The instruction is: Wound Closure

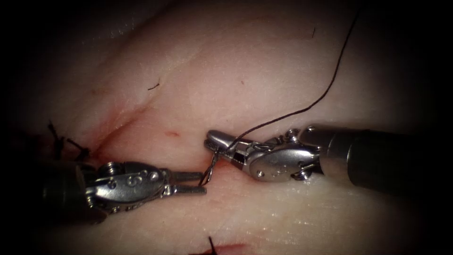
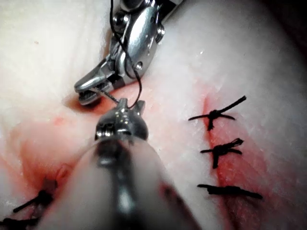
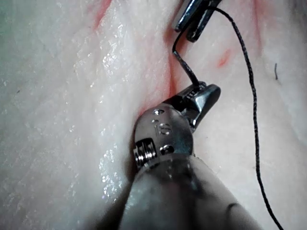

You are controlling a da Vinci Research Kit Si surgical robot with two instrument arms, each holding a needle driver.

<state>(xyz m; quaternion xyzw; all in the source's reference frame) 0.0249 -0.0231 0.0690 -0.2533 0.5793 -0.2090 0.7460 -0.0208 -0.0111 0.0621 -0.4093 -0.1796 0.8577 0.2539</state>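
Over the cut (image 1: pixel 141 141) in the tissue (image 1: pixel 245 71), the curved needle (image 1: pixel 211 166) hangs between the two tools and is not in the tissue. My right tool (image 1: pixel 218 143) comes in from the right, jaws shut on the needle's upper part. My left tool (image 1: pixel 202 183) lies low on the left, jaws slightly apart around the needle's lower end. Dark thread (image 1: pixel 330 89) runs from the needle over the right tool's jaws and off up to the right. The right wrist view shows the right tool (image 3: pixel 204 93) gripping the needle (image 3: pixel 181 62). The left tool (image 2: pixel 129 108) meets the needle (image 2: pixel 109 96).
Tied stitches (image 1: pixel 63 141) close the cut at its left end; about five stitches (image 2: pixel 218 151) appear in the left wrist view. Short cut thread ends lie on the tissue (image 1: pixel 153 86) and at the front (image 1: pixel 211 243). Red fluid (image 1: pixel 172 133) marks the cut's edges.
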